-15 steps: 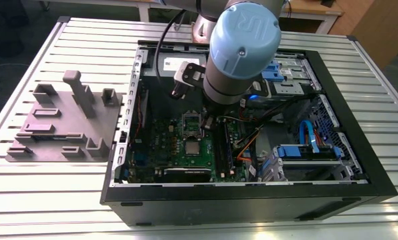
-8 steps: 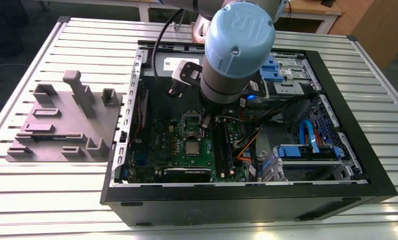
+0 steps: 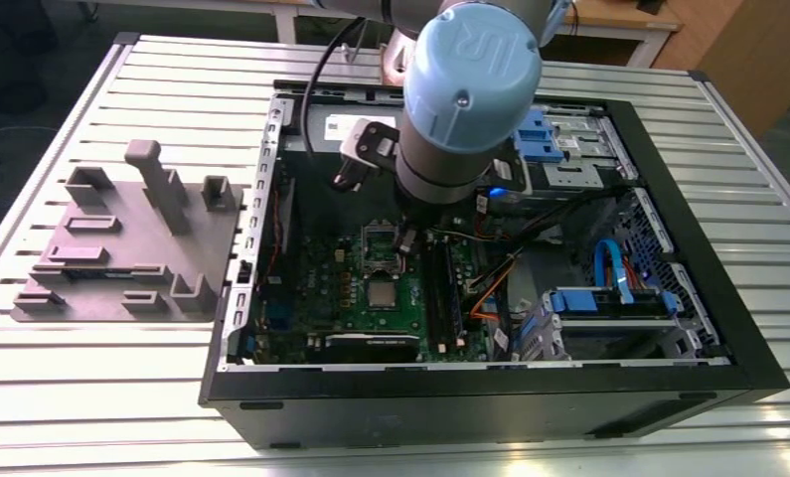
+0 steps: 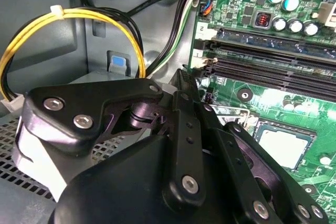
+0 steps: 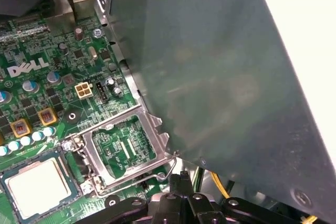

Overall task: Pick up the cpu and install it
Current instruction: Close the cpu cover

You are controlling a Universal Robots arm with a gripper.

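At the exterior view's left, the grey fixture plate (image 3: 123, 253) stands on the desk (image 3: 103, 368), beside the open computer case (image 3: 474, 407). Inside, the cpu (image 3: 382, 295) already lies in its motherboard socket. The load plate (image 5: 123, 148) looks unlatched, and the hand (image 3: 405, 237) hovers over it, drawn narrow and apparently empty.

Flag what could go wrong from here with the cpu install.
1. The cpu lies in its socket with the metal frame beside it, not over it. Unclamped, it might shift if knocked.
2. The tool hangs close to that frame, so a low pass could catch it.
3. Yellow cables loop near the tool inside the case and may snag.
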